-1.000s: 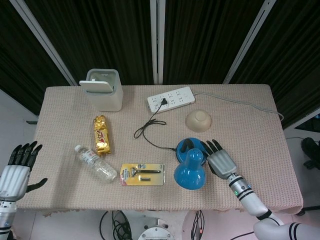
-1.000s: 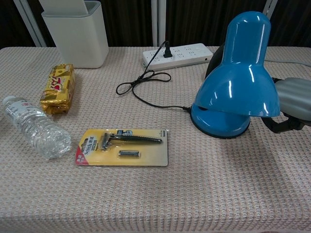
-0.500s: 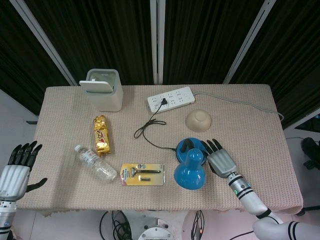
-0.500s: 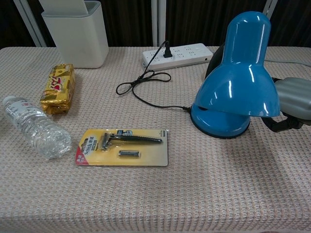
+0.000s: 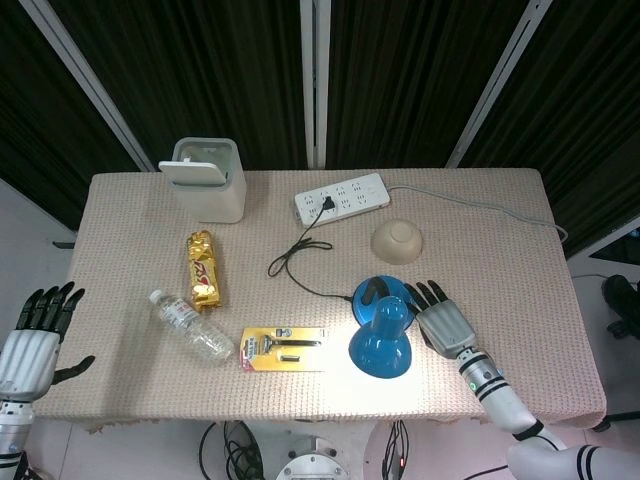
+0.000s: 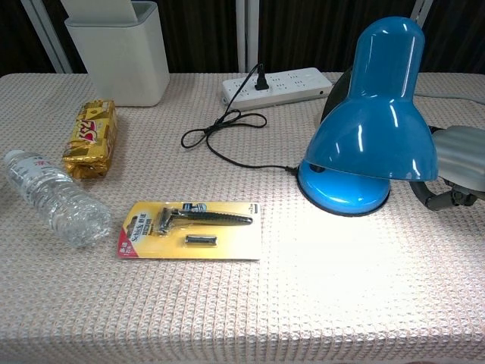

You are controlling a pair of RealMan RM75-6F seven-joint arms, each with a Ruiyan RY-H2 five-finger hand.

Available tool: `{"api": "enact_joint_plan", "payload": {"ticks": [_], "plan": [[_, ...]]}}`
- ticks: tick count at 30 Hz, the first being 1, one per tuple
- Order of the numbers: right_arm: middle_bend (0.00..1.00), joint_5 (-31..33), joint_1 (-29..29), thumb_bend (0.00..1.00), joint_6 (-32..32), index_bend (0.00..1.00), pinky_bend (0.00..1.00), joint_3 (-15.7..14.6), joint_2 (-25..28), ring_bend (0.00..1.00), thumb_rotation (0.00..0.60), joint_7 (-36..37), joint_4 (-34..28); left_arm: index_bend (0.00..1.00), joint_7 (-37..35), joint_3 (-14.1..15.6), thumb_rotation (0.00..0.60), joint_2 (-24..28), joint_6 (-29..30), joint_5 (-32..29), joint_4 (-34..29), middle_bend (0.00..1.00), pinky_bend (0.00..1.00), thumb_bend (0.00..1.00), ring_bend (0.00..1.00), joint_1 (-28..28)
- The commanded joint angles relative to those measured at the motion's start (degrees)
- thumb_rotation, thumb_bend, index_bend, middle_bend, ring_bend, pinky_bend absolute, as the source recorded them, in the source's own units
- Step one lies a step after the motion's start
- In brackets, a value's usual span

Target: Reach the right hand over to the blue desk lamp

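Observation:
The blue desk lamp [image 5: 381,340] stands at the table's front right, lit, its shade [image 6: 373,114] throwing a bright patch on the cloth. Its black cord [image 5: 293,262] runs to the white power strip [image 5: 342,198]. My right hand [image 5: 440,318] lies flat just right of the lamp, fingers spread and holding nothing. Its fingertips [image 5: 414,292] reach the lamp's round base [image 6: 342,196]. In the chest view the right hand [image 6: 461,161] shows behind the shade, which hides whether it touches the base. My left hand [image 5: 34,336] hangs open off the table's left edge.
A razor on a yellow card [image 5: 284,348] lies left of the lamp. Further left are a water bottle [image 5: 190,326] and a gold snack pack [image 5: 205,268]. A beige bowl [image 5: 397,240] sits behind the lamp, and a white bin [image 5: 208,178] at the back left.
The lamp has lit up and a bright patch now shows on the cloth under its shade. My right hand has shifted slightly at the base. The left hand has not moved.

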Motion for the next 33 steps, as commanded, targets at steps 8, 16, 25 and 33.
{"api": "enact_joint_plan", "payload": {"ticks": [8, 16, 25, 33], "plan": [[0.00, -2.7, -1.7, 0.82, 4.1, 0.22, 0.00, 0.2, -0.7, 0.00, 0.558, 4.2, 1.3, 0.00, 0.3, 0.1, 0.600, -0.1, -0.3, -0.1, 0.0, 0.00, 0.00, 0.01, 0.00, -0.1], [0.00, -11.0, -6.4, 0.78, 15.4, 0.04, 0.00, -0.7, 4.6, 0.00, 0.557, 10.3, -2.3, 0.00, -0.3, 0.1, 0.600, 0.0, 0.2, 0.1, 0.4, 0.00, 0.00, 0.01, 0.00, 0.1], [0.00, -16.0, -18.5, 0.28, 31.4, 0.00, 0.00, -5.3, 10.8, 0.00, 0.600, 15.5, 0.0, 0.00, 0.4, 0.2, 0.600, -0.3, -0.1, 0.4, 0.2, 0.00, 0.00, 0.01, 0.00, -0.1], [0.00, -15.5, -23.7, 0.21, 35.5, 0.00, 0.00, -5.5, 11.0, 0.00, 0.600, 20.7, 3.7, 0.00, 0.5, 0.0, 0.600, -0.4, 0.7, 0.8, 0.3, 0.00, 0.00, 0.01, 0.00, 0.0]]}}
